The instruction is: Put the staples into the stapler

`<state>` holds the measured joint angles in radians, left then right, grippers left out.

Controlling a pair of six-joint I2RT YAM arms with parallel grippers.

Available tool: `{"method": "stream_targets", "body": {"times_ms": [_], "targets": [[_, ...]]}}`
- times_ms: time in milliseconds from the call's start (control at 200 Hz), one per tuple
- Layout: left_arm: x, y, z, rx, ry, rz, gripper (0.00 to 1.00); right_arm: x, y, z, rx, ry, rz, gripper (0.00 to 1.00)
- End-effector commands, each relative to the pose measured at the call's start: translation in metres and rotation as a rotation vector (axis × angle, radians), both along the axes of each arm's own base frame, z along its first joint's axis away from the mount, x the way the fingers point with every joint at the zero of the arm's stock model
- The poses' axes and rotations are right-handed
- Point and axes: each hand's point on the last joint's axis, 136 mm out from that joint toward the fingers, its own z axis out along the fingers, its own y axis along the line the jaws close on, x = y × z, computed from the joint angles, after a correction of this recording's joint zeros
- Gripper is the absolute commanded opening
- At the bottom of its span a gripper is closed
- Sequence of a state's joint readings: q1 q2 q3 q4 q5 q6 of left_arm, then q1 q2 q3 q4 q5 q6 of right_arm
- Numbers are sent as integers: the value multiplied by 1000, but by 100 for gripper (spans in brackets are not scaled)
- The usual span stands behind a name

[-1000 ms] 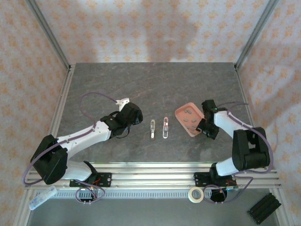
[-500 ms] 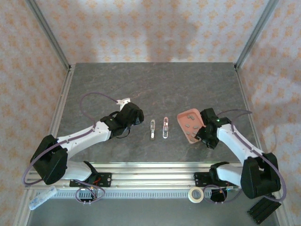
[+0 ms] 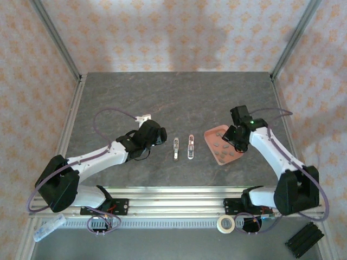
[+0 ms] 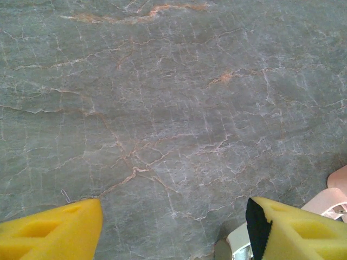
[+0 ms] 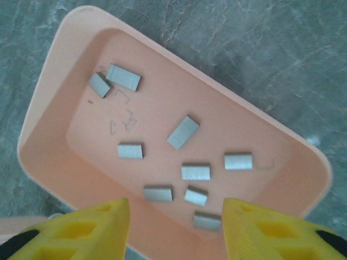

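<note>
Two mini staplers lie side by side mid-table, a pale one (image 3: 176,149) and a pink one (image 3: 191,146). Right of them sits a salmon-pink tray (image 3: 210,132) holding the staples (image 3: 221,145). In the right wrist view the staples (image 5: 195,172) are several short grey strips scattered on the floor of the tray (image 5: 54,92). My right gripper (image 5: 176,211) hovers open over the tray's near side (image 3: 232,140), with nothing between its yellow fingers. My left gripper (image 3: 160,136) stands open just left of the staplers, above bare table (image 4: 173,216); the pale stapler's end (image 4: 233,248) shows beside its right finger.
The marble table (image 3: 162,97) is fenced by a metal frame (image 3: 70,130). A few loose single staples (image 5: 126,116) lie in the tray. A roll of tape (image 3: 225,223) and a black block (image 3: 306,238) sit off the table at the front.
My right gripper has swung from the tray's near right side to above the tray, and its jaws have narrowed. The tray tipped, shifted a little and lies flat. The left arm barely moved.
</note>
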<state>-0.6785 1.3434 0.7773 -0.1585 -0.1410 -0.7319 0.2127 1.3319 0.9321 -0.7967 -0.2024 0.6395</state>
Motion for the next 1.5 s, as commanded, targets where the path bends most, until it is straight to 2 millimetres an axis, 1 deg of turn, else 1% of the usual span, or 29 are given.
{"method": "stream_targets", "body": {"times_ms": [0, 85, 170, 335, 541, 676, 866, 1041, 1221, 1346, 1496], "targets": [[6, 2, 1, -2, -28, 11, 71, 22, 1, -9, 44, -11, -81, 47], [9, 1, 0, 5, -24, 7, 71, 28, 0, -22, 64, 9, -115, 46], [11, -1, -3, 1, -14, 4, 71, 30, -5, -33, 58, 32, -139, 46], [13, -4, -10, -6, 10, -1, 71, 28, -12, -52, 55, 67, -177, 43], [16, -6, -12, -13, 18, -5, 71, 25, -13, -68, 53, 99, -189, 41], [17, -8, -12, -16, 20, -9, 71, 26, -13, -74, 53, 111, -186, 39], [18, -6, -12, -13, 19, -7, 71, 30, -14, -78, 36, 122, -177, 35], [17, -5, -13, -9, 20, -4, 71, 29, -18, -86, 8, 147, -165, 31], [17, -3, -13, -7, 19, 0, 71, 29, -20, -95, -20, 176, -143, 31], [18, -2, -12, -8, 16, 4, 71, 34, -21, -97, -35, 192, -106, 24], [17, 1, -10, -2, 12, 9, 71, 42, -19, -96, -44, 203, -62, 21]]}}
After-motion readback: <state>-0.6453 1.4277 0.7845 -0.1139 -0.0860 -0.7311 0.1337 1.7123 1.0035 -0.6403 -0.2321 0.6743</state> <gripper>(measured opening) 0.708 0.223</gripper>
